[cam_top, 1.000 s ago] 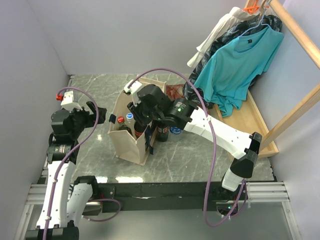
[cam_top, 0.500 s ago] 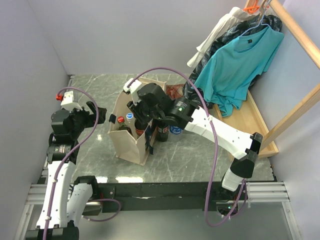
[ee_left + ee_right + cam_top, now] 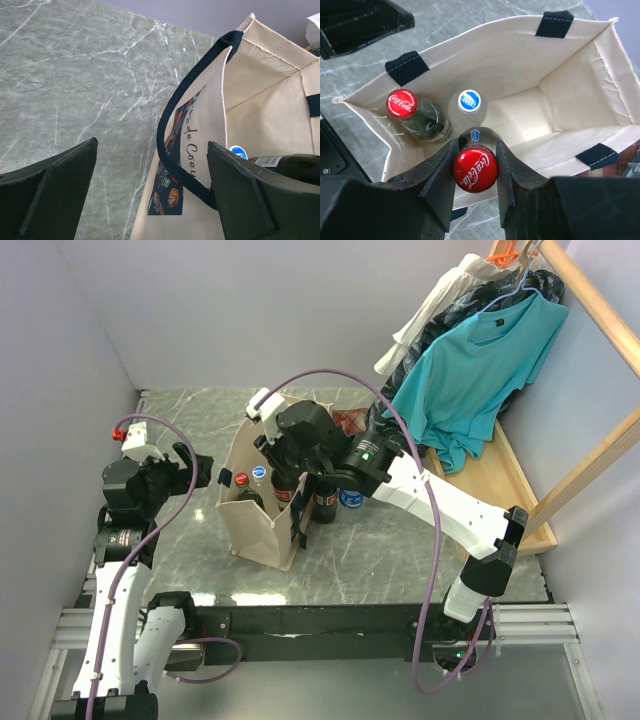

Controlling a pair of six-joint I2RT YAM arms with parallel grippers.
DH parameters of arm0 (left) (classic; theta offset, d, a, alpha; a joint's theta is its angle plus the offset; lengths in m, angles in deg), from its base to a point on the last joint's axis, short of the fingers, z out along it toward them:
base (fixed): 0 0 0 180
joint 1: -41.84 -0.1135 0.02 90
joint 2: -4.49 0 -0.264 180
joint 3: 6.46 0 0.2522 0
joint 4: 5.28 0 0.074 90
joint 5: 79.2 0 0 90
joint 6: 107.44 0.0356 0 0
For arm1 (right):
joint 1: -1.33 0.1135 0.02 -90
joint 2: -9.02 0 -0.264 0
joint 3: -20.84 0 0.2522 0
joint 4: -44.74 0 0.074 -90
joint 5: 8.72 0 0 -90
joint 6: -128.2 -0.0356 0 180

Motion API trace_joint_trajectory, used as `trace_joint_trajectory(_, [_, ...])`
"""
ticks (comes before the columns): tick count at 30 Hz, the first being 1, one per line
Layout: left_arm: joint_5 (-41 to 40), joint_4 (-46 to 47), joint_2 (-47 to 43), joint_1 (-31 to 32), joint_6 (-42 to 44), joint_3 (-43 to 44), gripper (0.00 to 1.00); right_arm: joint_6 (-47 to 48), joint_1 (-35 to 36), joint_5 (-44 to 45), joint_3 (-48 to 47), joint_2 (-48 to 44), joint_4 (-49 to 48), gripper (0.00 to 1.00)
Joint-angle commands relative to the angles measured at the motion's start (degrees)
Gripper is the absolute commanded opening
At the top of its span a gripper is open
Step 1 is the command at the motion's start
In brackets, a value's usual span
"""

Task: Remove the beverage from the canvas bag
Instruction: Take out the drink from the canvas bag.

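Note:
The beige canvas bag (image 3: 256, 518) stands open on the marble, navy handles hanging outside. My right gripper (image 3: 284, 468) is shut on the neck of a red-capped cola bottle (image 3: 475, 170) and holds it inside the bag; the bottle also shows in the top view (image 3: 283, 494). A second red-capped cola bottle (image 3: 402, 103) and a blue-capped bottle (image 3: 469, 100) stand inside the bag (image 3: 535, 60). My left gripper (image 3: 206, 472) is open at the bag's left side; in its wrist view the gripper (image 3: 152, 145) straddles the navy handle (image 3: 165, 120) beside the dark print (image 3: 167, 192).
A dark bottle (image 3: 325, 503) and a blue-capped bottle (image 3: 349, 499) stand on the table right of the bag. A red plaid cloth (image 3: 346, 422) lies behind it. A teal shirt (image 3: 478, 375) hangs over a wooden rack (image 3: 515, 485) at the right.
My right gripper has risen a little and shifted back with the cola bottle in it. The left arm and the bag have stayed put.

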Motion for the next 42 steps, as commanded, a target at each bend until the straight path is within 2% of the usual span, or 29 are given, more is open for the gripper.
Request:
trace_joint_trajectory(1, [-0.49, 0.88, -0.11, -0.27, 0.67, 0.45, 0.96, 1.88, 0.42, 2.53, -7.41, -7.2, -13.48, 0.0])
trace_joint_trajectory(42, [-0.66, 0.79, -0.63, -0.36, 0.75, 0.36, 0.96, 3.55, 0.86, 2.35, -14.36, -12.29, -14.63, 0.0])
